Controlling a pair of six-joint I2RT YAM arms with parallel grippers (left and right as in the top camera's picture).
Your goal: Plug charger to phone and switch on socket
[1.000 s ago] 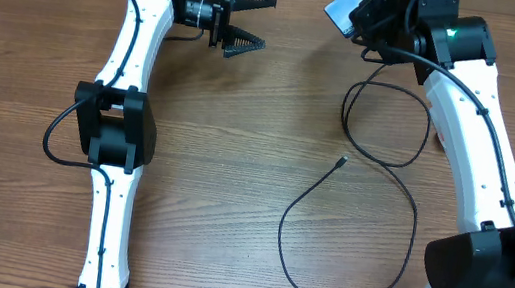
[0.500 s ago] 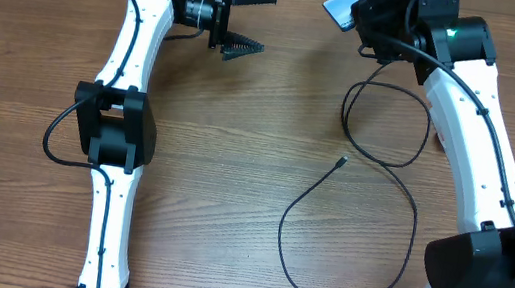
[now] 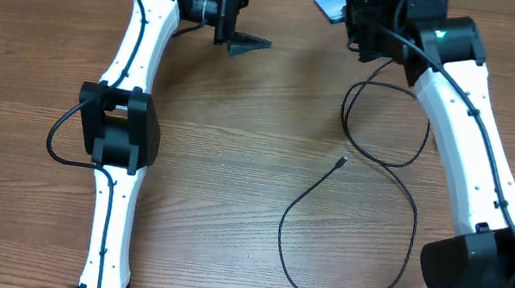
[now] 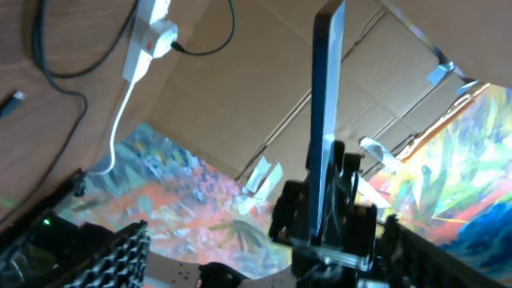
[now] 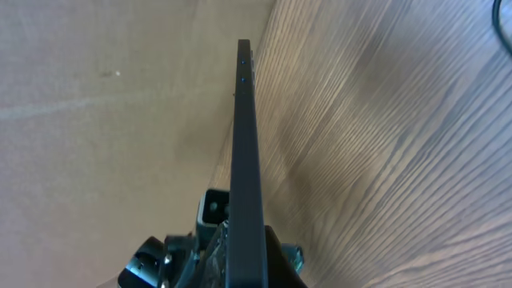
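Observation:
My right gripper point(image 3: 356, 17) is shut on the phone point(image 3: 331, 4) and holds it up at the table's far edge. In the right wrist view the phone point(image 5: 246, 144) shows edge-on, rising from between the shut fingers of the gripper point(image 5: 248, 264). My left gripper point(image 3: 252, 16) stands open a short way to the left, its fingertips pointing at the phone. The left wrist view shows the phone point(image 4: 326, 120) upright and edge-on, in line with the open left gripper point(image 4: 264, 276). The charger point(image 3: 376, 161), a thin black cable, loops on the table with its small connector point(image 3: 340, 162) lying free. The socket point(image 4: 150, 32) is white, with a red switch.
A thick white cord point(image 4: 120, 120) runs from the socket off the table's edge. The black cable point(image 4: 48, 72) curls on the wood near it. In the overhead view the right arm point(image 3: 470, 144) covers the place where the socket lies. A brown cardboard wall stands behind the table's far edge.
The right gripper has carried the phone a little to the left and farther back. The left gripper has shifted slightly right, and its fingers have drawn in a little while staying open.

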